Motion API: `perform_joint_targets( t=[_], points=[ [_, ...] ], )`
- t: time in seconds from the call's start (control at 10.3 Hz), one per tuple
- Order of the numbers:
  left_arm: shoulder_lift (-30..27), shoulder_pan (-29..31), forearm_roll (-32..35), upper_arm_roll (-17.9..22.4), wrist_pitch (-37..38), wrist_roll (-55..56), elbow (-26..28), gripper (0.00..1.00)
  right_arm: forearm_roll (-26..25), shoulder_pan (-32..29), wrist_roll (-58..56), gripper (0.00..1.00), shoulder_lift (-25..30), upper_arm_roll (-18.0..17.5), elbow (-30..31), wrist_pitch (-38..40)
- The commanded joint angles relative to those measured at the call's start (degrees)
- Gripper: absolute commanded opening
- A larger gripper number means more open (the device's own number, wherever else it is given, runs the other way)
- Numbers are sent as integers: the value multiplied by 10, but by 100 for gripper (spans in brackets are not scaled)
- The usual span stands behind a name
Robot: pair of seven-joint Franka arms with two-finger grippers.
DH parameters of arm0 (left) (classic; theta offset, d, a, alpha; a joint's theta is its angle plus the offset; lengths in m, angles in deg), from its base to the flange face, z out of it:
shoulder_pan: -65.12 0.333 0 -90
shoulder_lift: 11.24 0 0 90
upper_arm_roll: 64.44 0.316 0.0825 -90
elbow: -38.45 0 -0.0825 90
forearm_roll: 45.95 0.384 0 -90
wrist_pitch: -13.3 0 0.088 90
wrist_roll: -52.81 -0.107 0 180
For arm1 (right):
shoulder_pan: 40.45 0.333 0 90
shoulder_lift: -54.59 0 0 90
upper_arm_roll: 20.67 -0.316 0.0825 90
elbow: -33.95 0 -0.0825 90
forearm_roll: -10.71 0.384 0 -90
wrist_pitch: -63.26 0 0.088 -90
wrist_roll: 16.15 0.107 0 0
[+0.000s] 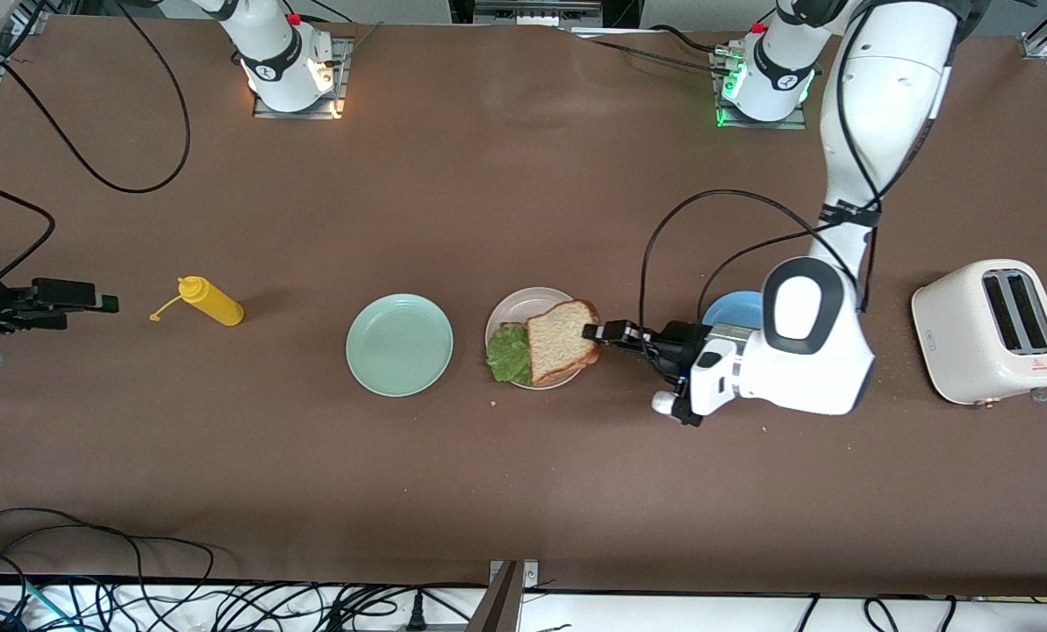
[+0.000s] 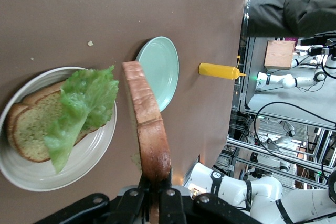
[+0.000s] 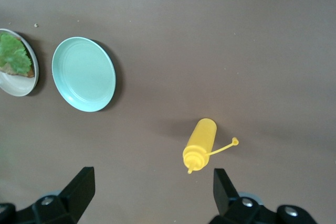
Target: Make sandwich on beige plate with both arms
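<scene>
Brown bread slice (image 2: 148, 124) pinched on edge in the left gripper (image 2: 157, 195) over the beige plate (image 2: 89, 156); right gripper (image 3: 152, 190) waits, spread wide, holding nothing.

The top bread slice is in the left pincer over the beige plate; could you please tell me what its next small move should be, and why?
Probably lower it and open. The left pincer is shut on the top bread slice above the lettuce and bottom slice on the beige plate, so only the release remains. The right pincer waits open over the mustard bottle.
</scene>
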Motion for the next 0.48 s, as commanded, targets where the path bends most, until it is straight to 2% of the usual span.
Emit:
perform_joint_targets(
  t=[0.0,0.19,0.39],
  points=[
    [16,-20,-42,6,-13,-2,10,0,-15,2,77,100,16,-1,0,21],
    [25,-28,-66,6,-13,-1,18,0,-30,7,106,100,20,0,0,37],
    [30,-34,-83,5,-12,-2,22,0,-94,13,130,100,42,-28,3,30]
  ],
)
